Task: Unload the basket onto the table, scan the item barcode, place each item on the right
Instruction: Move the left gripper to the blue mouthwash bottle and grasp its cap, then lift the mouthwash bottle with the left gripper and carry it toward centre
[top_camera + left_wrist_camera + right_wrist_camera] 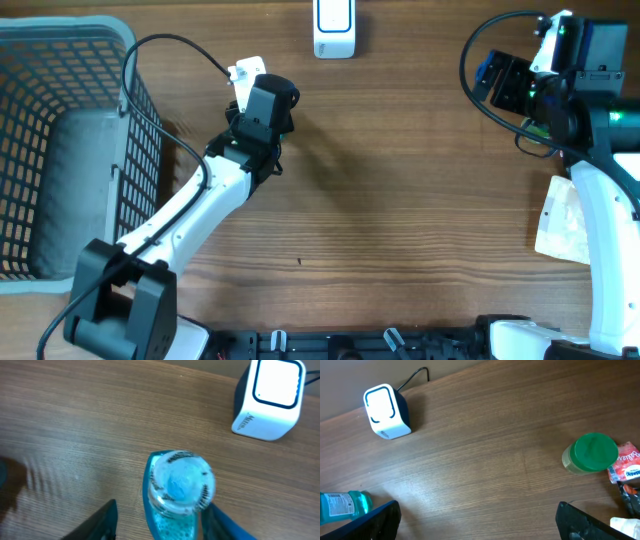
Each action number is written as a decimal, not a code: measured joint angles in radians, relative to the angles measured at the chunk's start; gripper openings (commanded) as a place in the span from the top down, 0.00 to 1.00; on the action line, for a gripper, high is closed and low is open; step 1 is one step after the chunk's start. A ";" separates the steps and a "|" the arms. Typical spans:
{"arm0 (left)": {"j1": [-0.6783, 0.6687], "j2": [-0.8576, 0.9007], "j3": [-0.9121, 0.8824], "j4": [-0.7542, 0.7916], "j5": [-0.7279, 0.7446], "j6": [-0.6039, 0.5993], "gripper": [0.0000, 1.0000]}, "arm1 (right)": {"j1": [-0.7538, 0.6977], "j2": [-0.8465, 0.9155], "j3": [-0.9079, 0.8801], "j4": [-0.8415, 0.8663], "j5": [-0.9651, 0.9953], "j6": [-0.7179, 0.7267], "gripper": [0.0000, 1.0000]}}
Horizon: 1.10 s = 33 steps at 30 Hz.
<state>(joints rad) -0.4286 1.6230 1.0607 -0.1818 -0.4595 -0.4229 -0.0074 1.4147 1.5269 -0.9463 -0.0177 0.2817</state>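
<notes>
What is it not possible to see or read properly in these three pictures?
Barcode of the blue bottle: the left wrist view shows only its blurred top, and the bottom edge cuts off the body.
Its label: right wrist view, too small to read, cut by the left edge.
Grip of the left gripper on the bottle: fingers cut by the bottom edge; overhead, the arm hides it.
Red packet: right wrist view, cut by the right edge.

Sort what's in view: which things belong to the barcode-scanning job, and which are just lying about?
Part of the job: blue bottle, white scanner.
Lying about: basket, green-lidded jar, red snack packet, pale packet.
</notes>
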 measured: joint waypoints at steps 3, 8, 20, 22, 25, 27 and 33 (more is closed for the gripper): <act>0.005 0.023 0.000 0.011 -0.007 -0.001 0.44 | 0.000 0.000 0.000 0.000 0.000 0.000 0.00; 0.013 0.053 0.000 0.019 -0.013 -0.001 0.40 | 0.000 0.000 0.000 0.000 0.000 0.000 0.01; 0.015 0.054 0.000 0.082 -0.015 -0.002 0.71 | 0.000 0.000 0.000 0.000 0.000 0.000 0.02; 0.015 0.053 0.000 0.082 -0.016 0.002 0.76 | 0.000 0.000 0.000 0.000 0.000 0.000 0.02; 0.017 0.054 0.000 0.083 -0.022 -0.001 0.78 | 0.000 0.000 0.000 0.000 0.000 0.000 0.02; 0.017 0.054 0.000 0.083 -0.023 -0.001 0.78 | 0.000 0.000 0.000 0.000 0.000 0.000 0.02; 0.017 0.053 0.000 0.079 -0.023 -0.001 0.80 | 0.000 0.000 0.000 0.000 0.000 0.000 0.02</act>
<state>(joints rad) -0.4118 1.6760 1.0607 -0.1032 -0.4824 -0.4236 -0.0074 1.4147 1.5269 -0.9466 -0.0177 0.2817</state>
